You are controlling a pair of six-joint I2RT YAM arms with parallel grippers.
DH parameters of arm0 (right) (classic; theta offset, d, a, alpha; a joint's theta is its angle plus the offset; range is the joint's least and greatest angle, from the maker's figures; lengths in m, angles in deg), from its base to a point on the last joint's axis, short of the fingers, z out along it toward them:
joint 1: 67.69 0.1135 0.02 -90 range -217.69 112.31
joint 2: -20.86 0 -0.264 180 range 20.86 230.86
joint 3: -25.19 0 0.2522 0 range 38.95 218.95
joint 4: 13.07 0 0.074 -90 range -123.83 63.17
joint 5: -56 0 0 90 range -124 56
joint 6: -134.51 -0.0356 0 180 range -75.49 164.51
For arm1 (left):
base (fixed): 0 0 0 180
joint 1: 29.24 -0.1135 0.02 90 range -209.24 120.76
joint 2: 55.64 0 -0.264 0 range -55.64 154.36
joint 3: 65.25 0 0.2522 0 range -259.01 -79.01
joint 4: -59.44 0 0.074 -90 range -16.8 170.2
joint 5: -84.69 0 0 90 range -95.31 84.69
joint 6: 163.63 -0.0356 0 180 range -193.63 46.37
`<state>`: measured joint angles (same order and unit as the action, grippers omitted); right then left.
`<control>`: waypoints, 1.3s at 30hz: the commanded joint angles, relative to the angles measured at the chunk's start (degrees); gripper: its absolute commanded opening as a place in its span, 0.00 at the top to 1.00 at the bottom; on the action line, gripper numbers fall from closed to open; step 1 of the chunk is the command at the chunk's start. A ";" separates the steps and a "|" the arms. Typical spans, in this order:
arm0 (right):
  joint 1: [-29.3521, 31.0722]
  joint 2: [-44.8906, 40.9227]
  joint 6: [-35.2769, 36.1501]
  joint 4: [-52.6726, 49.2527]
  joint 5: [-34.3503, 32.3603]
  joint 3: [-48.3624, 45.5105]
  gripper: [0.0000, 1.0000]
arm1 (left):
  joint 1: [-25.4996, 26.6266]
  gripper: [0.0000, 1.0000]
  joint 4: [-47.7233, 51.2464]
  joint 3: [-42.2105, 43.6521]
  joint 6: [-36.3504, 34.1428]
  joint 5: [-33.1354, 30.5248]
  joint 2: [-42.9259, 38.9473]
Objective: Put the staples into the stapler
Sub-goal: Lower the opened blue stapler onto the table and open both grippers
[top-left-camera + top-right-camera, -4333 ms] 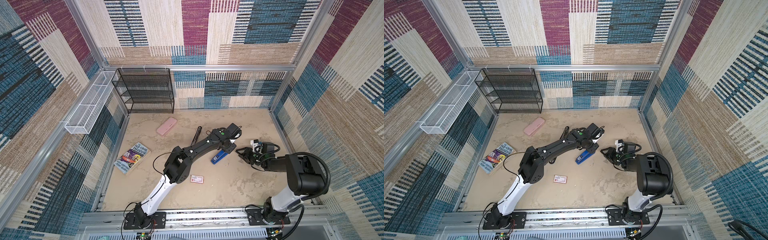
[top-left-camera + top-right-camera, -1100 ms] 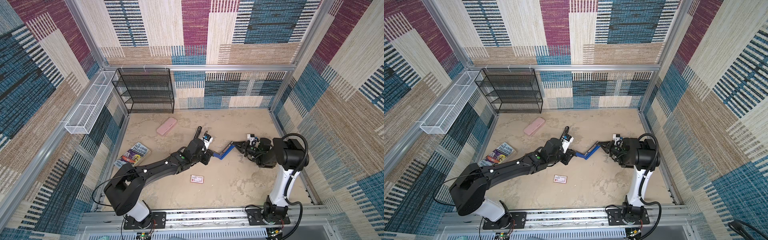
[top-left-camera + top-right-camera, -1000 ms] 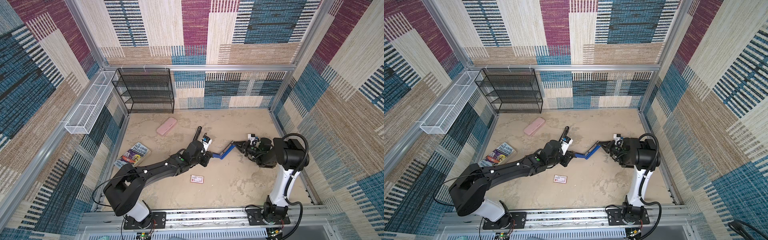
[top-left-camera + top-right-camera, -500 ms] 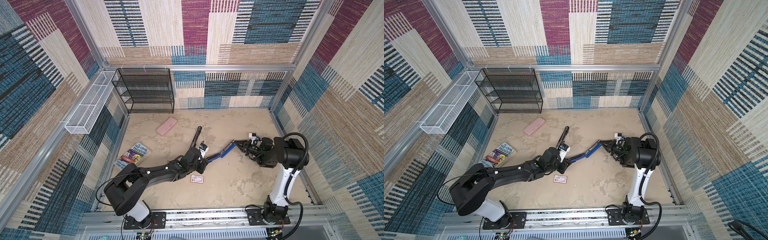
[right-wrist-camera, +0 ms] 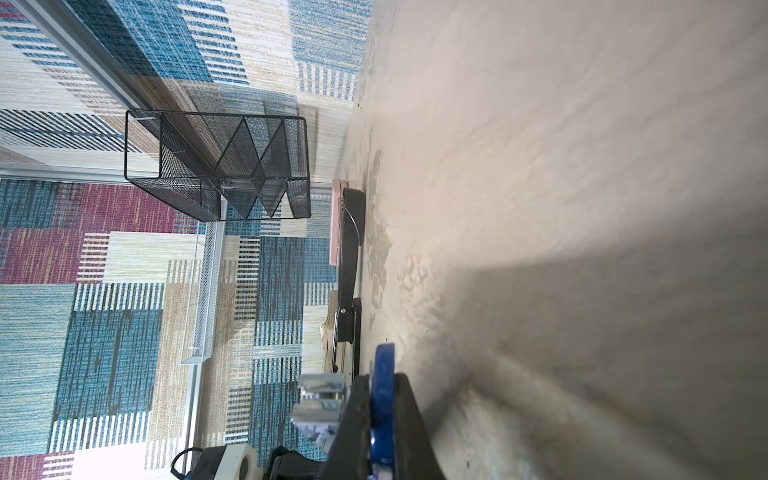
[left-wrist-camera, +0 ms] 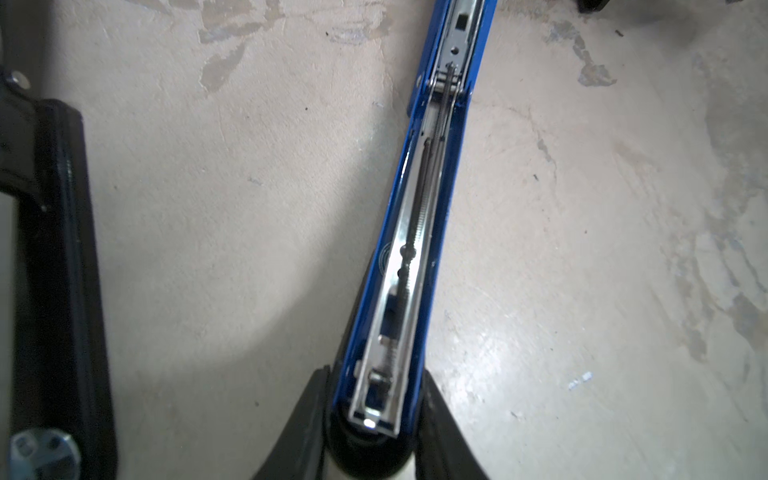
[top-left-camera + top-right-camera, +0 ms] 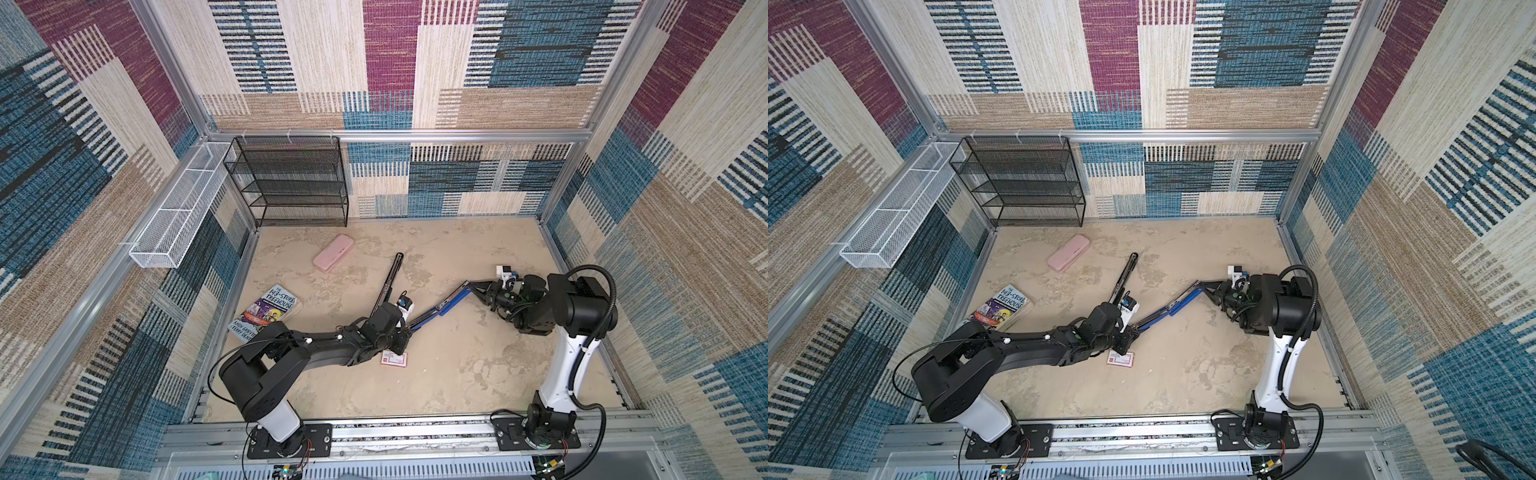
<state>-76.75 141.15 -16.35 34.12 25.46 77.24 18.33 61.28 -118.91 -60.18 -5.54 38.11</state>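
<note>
Staple box [image 7: 395, 358] nearest the front edge, lying flat on the desk [image 7: 465, 386]. It is white with a red edge, closed side up, just beside the left arm's wrist and partly tucked under it. Staple strips are too small to tell.

Next back, the left gripper [image 7: 409, 327] has its jaws at a narrow gap, clamped on one end of the blue stapler [image 7: 440, 307]. In the left wrist view the fingers [image 6: 309, 415] flank the open metal channel. The spring and pusher show inside it, and the hinge is further along.

The stapler is opened out flat in a long line, running diagonally between the arms in both top views. Can't tell whether it touches the desk.

The right gripper [image 7: 473, 287] has its jaws almost closed, pinching the stapler's other, blue end. The right wrist view confirms this [image 5: 384, 428].

Book [image 7: 266, 313] at the left edge of the desk. Long black tool [image 7: 388, 282] lies beyond the left gripper, apart from the stapler. Pink case [image 7: 333, 258] further back. Black mesh rack [image 7: 291, 183] stands at the back wall, and a white wire basket [image 7: 178, 212] hangs on the left rail.
</note>
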 commanded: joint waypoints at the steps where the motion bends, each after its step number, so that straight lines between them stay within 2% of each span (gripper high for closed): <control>1: -0.70 -0.27 1.66 -1.80 -6.68 -0.31 1.00 | -0.40 0.78 11.29 0.26 3.03 -11.70 1.01; 3: -0.70 -1.12 2.80 -2.90 -7.50 -0.77 1.00 | -0.46 0.71 11.85 -0.38 2.99 -11.99 1.36; 6: -0.70 -1.98 4.24 -4.79 -8.16 -0.92 0.93 | -0.44 0.65 12.36 -1.43 2.83 -12.52 1.76; 11: -0.70 -3.01 5.91 -7.40 -9.47 -1.36 0.70 | -0.46 0.60 12.97 -2.79 2.53 -13.01 2.51; 16: -0.70 -6.06 9.53 -13.18 -11.47 -1.68 0.60 | -0.38 0.56 13.81 -3.61 2.53 -13.04 1.76; 22: -0.70 -14.80 18.48 -27.97 -18.47 -1.55 0.51 | -0.40 0.53 15.49 -4.65 2.97 -12.77 -2.68; 27: -0.70 -23.78 23.83 -35.15 -25.24 -2.15 0.37 | -0.47 0.46 16.03 -5.54 3.42 -12.74 -7.56; 30: -0.70 -25.67 25.51 -39.06 -26.46 -0.60 0.36 | -0.46 0.46 16.18 -6.44 3.21 -12.64 -10.16; 34: -0.40 -27.89 26.59 -40.64 -27.47 0.42 0.39 | -0.55 0.45 18.52 -8.03 3.31 -12.97 -12.84; 39: 2.74 -27.35 34.55 -49.70 -27.86 9.81 0.33 | -0.85 0.35 20.27 -7.00 5.45 -12.18 -17.13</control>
<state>-75.33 113.28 12.02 -10.27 -1.43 83.03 17.74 79.70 -126.41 -57.30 -17.41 22.70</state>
